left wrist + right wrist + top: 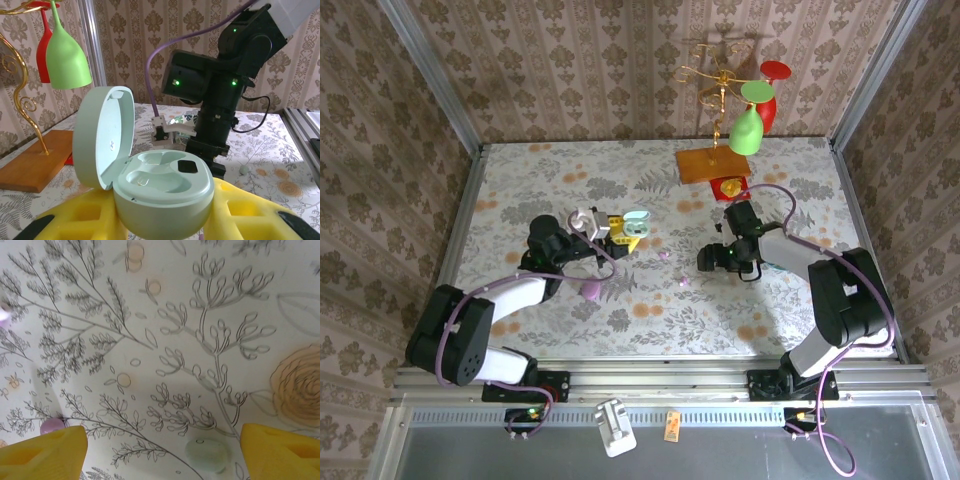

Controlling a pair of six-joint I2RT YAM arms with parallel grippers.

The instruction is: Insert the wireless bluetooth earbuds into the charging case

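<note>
My left gripper [165,220] is shut on the open mint charging case [165,192], its yellow fingers [250,210] pressed to both sides. The lid [102,135] stands up on the left and both earbud wells are empty. From above, the case [638,222] is held left of centre. My right gripper [162,460] hangs open low over the table, facing down. A pale mint earbud [207,455] lies on the cloth between its yellow fingertips [42,455], closer to the right one. A lilac earbud [52,426] lies just beyond the left fingertip. Two tiny pinkish earbuds [663,255] [683,281] lie between the arms.
A lilac oval case [590,291] lies by the left arm. At the back right stands a gold rack on an orange base [712,162], with a green glass [747,130] and a red one. The right arm [220,90] faces the left wrist camera.
</note>
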